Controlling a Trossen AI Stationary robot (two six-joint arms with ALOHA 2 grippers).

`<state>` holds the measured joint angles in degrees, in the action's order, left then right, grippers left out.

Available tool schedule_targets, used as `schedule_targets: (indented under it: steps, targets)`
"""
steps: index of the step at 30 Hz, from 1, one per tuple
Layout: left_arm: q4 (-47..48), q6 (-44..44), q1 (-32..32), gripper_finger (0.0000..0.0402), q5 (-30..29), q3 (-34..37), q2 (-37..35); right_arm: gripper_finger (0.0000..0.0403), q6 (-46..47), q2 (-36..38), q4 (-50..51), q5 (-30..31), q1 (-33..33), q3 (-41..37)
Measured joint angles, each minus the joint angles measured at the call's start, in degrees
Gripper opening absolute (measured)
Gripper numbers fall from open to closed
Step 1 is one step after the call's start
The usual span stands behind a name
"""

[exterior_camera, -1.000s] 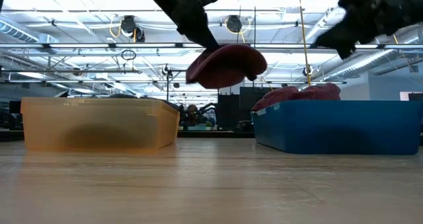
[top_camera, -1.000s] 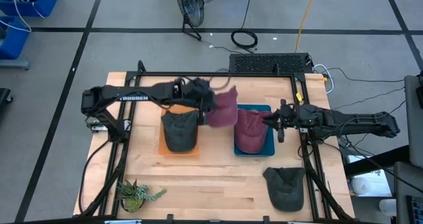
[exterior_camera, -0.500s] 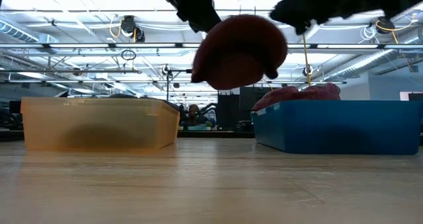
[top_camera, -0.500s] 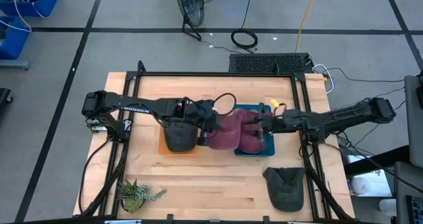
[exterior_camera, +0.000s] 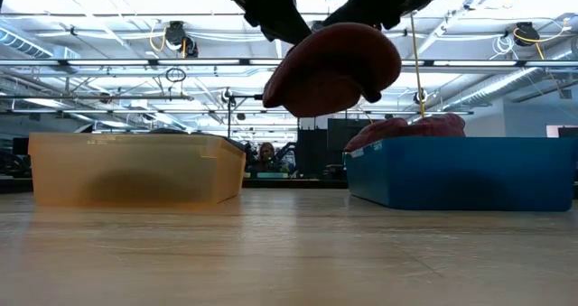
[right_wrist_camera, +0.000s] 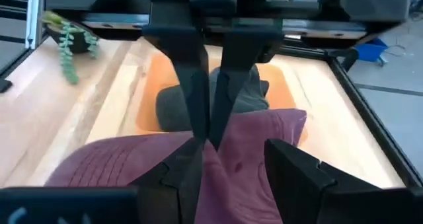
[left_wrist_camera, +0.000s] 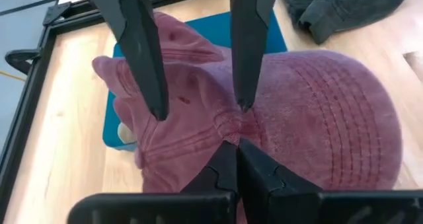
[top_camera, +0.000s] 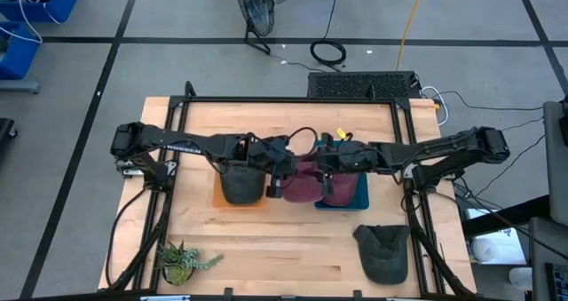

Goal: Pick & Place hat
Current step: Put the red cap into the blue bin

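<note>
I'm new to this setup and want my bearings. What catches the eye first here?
A maroon hat hangs in mid-air between the orange tray and the blue tray, the left gripper shut on it. The right gripper meets it from the other side, jaws open over the cloth. Another maroon hat lies in the blue tray.
</note>
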<state>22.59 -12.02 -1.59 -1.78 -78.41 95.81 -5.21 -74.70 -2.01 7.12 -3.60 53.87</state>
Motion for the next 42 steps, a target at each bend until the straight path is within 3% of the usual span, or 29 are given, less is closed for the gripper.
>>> schedule_targets:
  steps: [13,20,25,33,42]
  targets:
    - [-3.41,-0.51,0.0,0.0015,-1.33,0.07,0.0,0.0132,2.86,-1.11,3.64,-1.03,0.17,0.11]
    - [-3.68,-1.0,0.0,0.0007,-1.33,0.07,-0.02,0.0074,1.22,-1.09,3.95,-1.05,0.17,0.11]
    - [-6.13,-1.64,-0.04,0.0032,-1.18,0.06,-0.07,0.0009,0.52,-1.1,5.82,-0.9,0.17,0.06]
    - [-6.69,-1.17,-0.11,0.0069,-1.11,0.04,-0.31,0.0005,0.39,0.83,10.81,0.63,0.15,-0.04]
    - [-4.11,1.25,0.76,0.0154,-1.24,0.0,-4.93,0.0004,1.64,9.09,17.25,0.62,-0.47,0.02]
